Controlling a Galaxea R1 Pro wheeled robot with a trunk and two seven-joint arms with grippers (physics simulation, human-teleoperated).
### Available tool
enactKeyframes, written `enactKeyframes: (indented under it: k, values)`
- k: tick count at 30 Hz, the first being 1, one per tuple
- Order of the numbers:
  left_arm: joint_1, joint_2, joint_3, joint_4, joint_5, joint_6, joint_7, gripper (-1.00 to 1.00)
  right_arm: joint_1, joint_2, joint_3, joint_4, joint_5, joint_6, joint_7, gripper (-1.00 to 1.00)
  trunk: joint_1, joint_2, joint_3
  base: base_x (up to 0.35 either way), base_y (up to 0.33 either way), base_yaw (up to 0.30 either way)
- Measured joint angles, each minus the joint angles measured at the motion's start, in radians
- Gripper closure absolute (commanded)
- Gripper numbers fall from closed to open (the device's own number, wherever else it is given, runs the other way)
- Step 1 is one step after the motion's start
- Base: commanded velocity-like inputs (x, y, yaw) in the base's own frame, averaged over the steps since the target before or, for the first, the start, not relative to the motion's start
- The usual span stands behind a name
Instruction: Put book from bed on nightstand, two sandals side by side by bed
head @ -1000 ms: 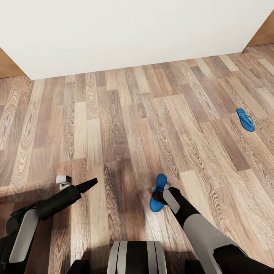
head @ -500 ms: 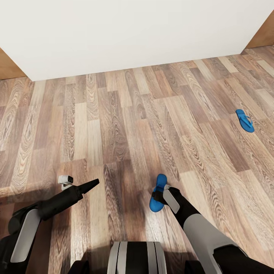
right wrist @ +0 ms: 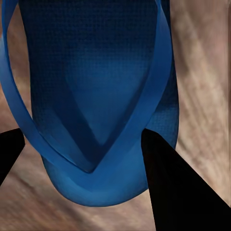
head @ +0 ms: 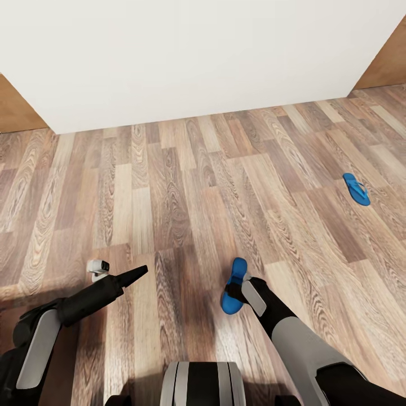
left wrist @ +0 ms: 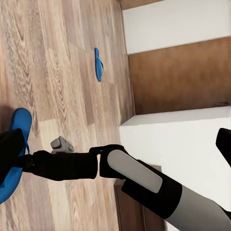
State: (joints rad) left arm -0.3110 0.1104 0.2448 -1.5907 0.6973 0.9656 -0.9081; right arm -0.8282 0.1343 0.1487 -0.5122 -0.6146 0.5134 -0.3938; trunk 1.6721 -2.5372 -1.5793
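Wood-plank floor across most of the head view. White wall along the top, brown panels at 10 and 2 o'clock.

Right arm runs from 5 o'clock toward centre. Left arm runs from 7 o'clock, pointing toward 2 o'clock.

Right tool sits at the near sandal, just below centre, around 6 o'clock. Sandal is bright blue and long axis runs roughly 12 to 6. In the right wrist view the sandal lies between the two dark fingers, strap V toward the camera, fingers flanking its lower end on either side. Tool is pinching the sandal; the left wrist view shows the same sandal at the right tool.

Left tool at 7 o'clock, well apart from both sandals, carrying nothing visible; fingers look wide open.

Second sandal flat on the floor at 3 o'clock, well apart from the right tool. Also seen in the left wrist view, near a white wall corner.
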Motion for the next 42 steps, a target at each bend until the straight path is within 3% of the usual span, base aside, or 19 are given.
enactKeyframes:
  k: [37, 39, 42]
  values:
    - [0.0, 0.0, 0.0, 0.0, 0.0, 0.0, 0.0, -1.0, 0.0, -0.001, 0.0, -0.003, 0.0, 0.0, 0.004, 1.0, -0.017, 0.009, 0.143, 0.0, 0.0, 0.0]
    - [0.0, 0.0, 0.0, 0.0, 0.0, 0.0, 0.0, -1.0, 0.0, -0.001, 0.0, -0.004, -0.002, -0.001, 0.034, 1.0, -0.018, 0.009, 0.151, 0.0, 0.0, 0.0]
    - [0.0, 0.0, 0.0, 0.0, 0.0, 0.0, 0.0, -1.0, 0.0, -0.001, 0.001, -0.008, -0.006, -0.001, 0.137, 1.0, -0.019, 0.01, 0.163, 0.0, 0.0, 0.0]
